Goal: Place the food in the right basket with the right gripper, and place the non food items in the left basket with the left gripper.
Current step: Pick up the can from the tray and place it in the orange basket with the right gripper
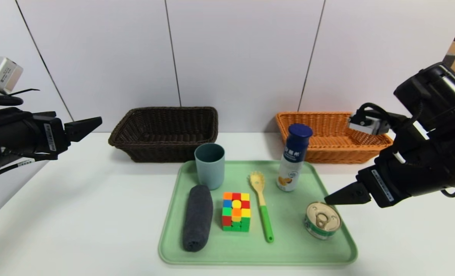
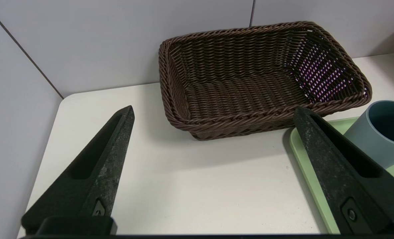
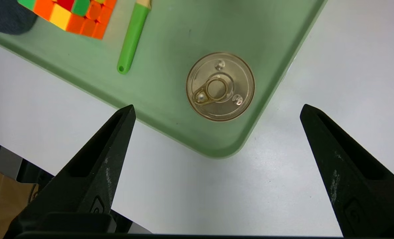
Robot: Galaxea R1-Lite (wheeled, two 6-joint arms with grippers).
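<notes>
Lab-style test bench: bare white table (image 1: pixel 78 214), plain panelled wall (image 1: pixel 242 53).

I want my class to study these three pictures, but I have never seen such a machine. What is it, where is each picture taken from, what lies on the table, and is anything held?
It is a robot with two arms. The wide picture comes from a camera on its head; the other two come from cameras on its wrists, looking along the fingers. On a green tray lie a cup, rolled towel, puzzle cube, pasta spoon, bottle and tin. Behind stand a dark basket and an orange basket. The left gripper and right gripper, above the tin, are both open and hold nothing.
</notes>
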